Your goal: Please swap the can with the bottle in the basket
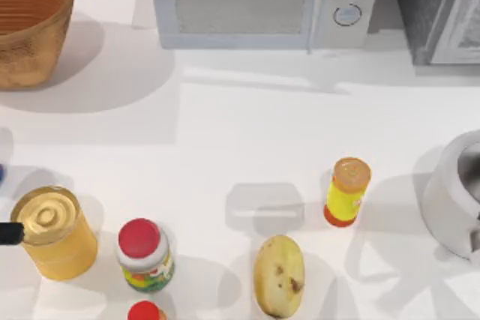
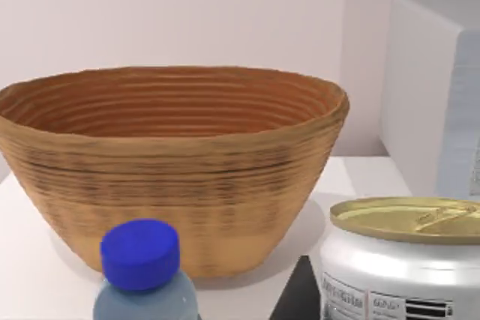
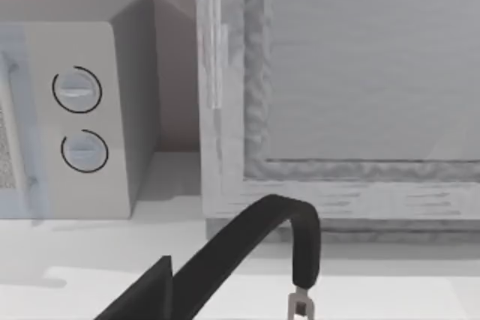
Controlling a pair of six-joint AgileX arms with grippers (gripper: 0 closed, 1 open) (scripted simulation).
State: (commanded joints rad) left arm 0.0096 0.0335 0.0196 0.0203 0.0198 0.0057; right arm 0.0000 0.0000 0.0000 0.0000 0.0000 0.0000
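Basket [image 1: 30, 24] sits at counter [image 1: 247, 140] 10 o'clock; blue-capped bottle [image 2: 142, 275] stands in front of it. Can't tell either hand's state.

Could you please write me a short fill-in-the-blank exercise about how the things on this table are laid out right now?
1. The basket stands at the table's far ____ corner.
2. The jar beside the golden tin has a ____ cap.
3. The potato lies near the yellow bottle, whose cap is ____.
4. The microwave has ____ round knobs.

Missing words: left; red; orange; two
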